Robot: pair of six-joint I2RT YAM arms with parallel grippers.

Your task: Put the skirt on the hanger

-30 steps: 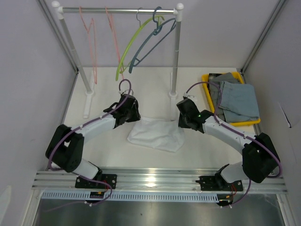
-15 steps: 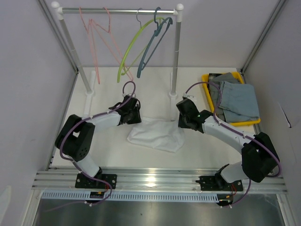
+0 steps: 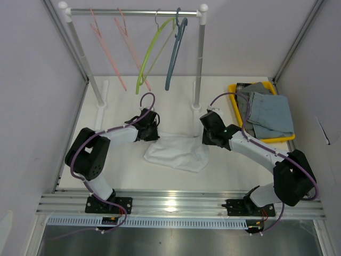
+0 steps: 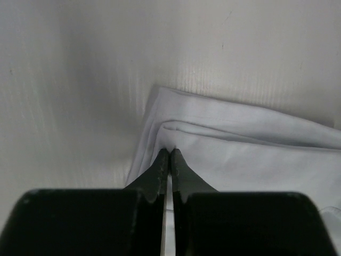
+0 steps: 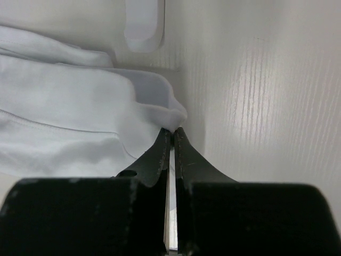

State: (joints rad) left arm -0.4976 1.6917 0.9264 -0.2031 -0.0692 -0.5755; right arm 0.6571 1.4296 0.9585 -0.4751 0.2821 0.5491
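Note:
The white skirt lies crumpled on the table between the arms. My left gripper is at its upper left corner; in the left wrist view the gripper is shut, pinching a fold of the skirt's hem. My right gripper is at the skirt's upper right corner; in the right wrist view it is shut on the skirt's edge. Two pink hangers, a green hanger and a blue hanger hang on the rack rail.
The rack's right post stands just behind the skirt, and its white foot is close ahead of the right gripper. A yellow tray holding folded grey clothes sits at the right. White walls enclose both sides.
The left arm has lowered its gripper onto the skirt's corner. The hangers have swung to the right. The right arm has not moved.

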